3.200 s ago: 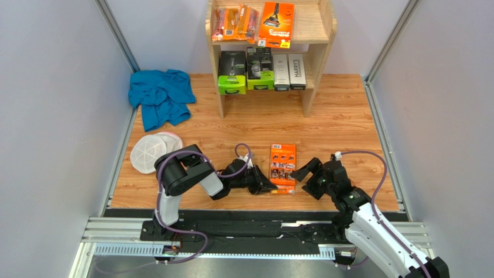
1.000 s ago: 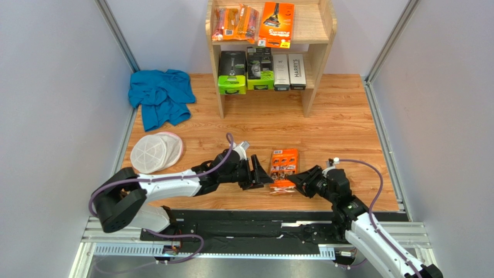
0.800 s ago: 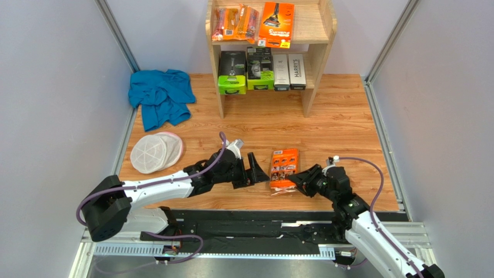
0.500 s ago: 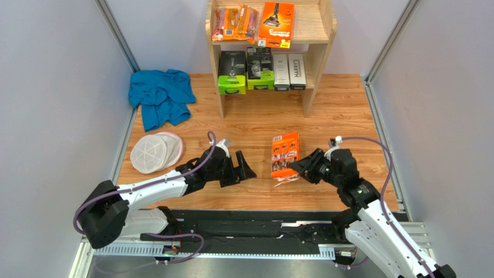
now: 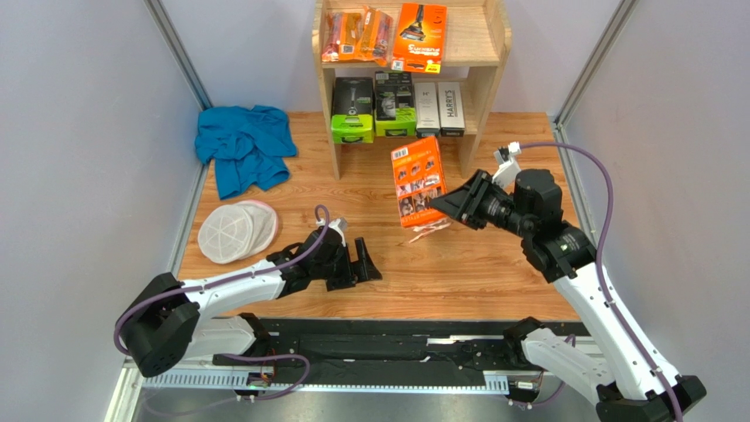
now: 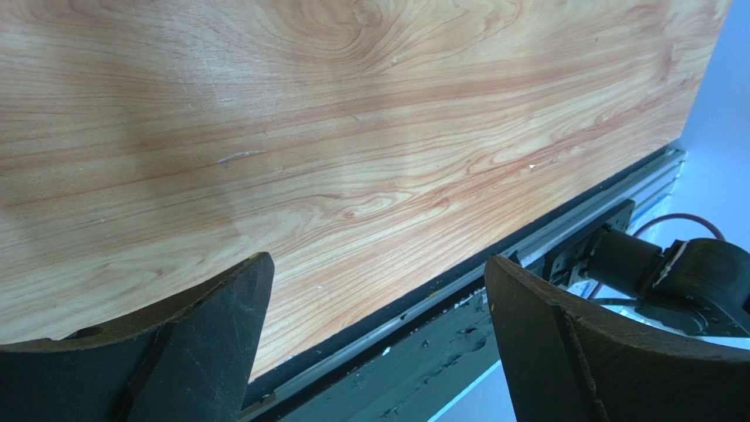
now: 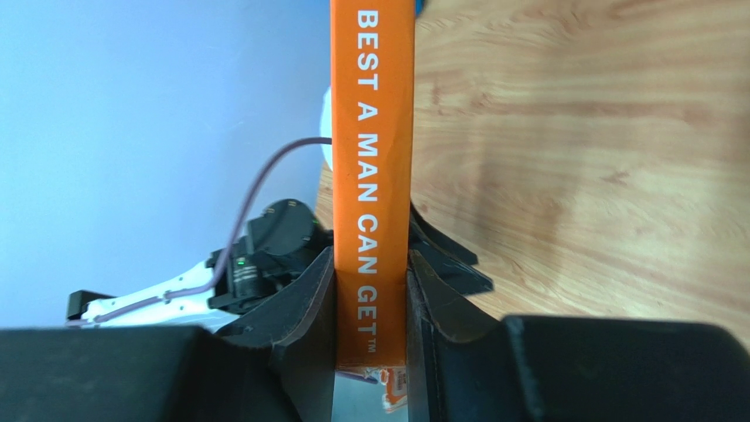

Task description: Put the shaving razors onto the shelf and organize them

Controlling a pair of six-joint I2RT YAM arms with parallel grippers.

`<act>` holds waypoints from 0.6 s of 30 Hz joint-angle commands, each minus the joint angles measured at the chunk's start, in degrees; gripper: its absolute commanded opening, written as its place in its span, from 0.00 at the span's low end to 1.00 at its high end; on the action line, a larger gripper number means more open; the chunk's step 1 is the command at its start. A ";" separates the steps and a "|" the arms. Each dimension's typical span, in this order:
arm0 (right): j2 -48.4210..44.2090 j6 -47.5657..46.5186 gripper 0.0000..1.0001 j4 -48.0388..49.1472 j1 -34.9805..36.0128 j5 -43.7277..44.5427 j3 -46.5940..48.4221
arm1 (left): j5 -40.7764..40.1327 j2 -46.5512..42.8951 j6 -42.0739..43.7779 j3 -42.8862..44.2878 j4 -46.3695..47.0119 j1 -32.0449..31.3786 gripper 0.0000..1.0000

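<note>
My right gripper (image 5: 451, 207) is shut on a flat orange razor box (image 5: 418, 180), held up in the air in front of the wooden shelf (image 5: 493, 48). In the right wrist view the box's edge (image 7: 373, 176) runs up between the two fingers (image 7: 308, 299). The shelf's top tier carries narrow orange blister packs (image 5: 356, 33) and another flat orange box (image 5: 419, 35). Its lower tier holds two green-and-black packs (image 5: 352, 110) and two white boxes (image 5: 438, 108). My left gripper (image 5: 368, 265) lies low over the table near the front, open, with nothing between its fingers (image 6: 211, 334).
A blue cloth (image 5: 246, 145) lies at the back left and white round mesh discs (image 5: 233, 230) sit behind the left arm. The table's front edge and metal rail (image 6: 563, 237) show in the left wrist view. Grey walls close both sides.
The right gripper lifted the orange box off the table and carried it back and up toward the shelf. The left gripper opened wide and drew back to the left.
</note>
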 commanded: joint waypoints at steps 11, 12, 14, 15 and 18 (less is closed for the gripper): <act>14.92 -4.88 0.00 4.14 -1.48 -8.38 30.53 | 1.66 0.25 2.13 -1.33 1.35 0.25 0.97; 16.58 -4.80 0.00 3.96 -2.44 -8.64 32.13 | 1.66 -0.02 2.31 -1.07 1.17 0.25 0.97; 19.04 -4.71 0.00 3.61 -3.59 -9.70 36.95 | 1.40 -0.90 2.92 -0.46 0.12 0.25 0.97; 19.84 -4.36 0.00 3.44 -4.81 -9.79 38.20 | 1.22 -1.16 3.10 -0.28 -0.41 0.25 0.97; 22.82 -3.66 0.00 3.08 -8.14 -11.28 43.11 | 1.04 -1.43 3.98 0.60 -1.90 0.25 0.97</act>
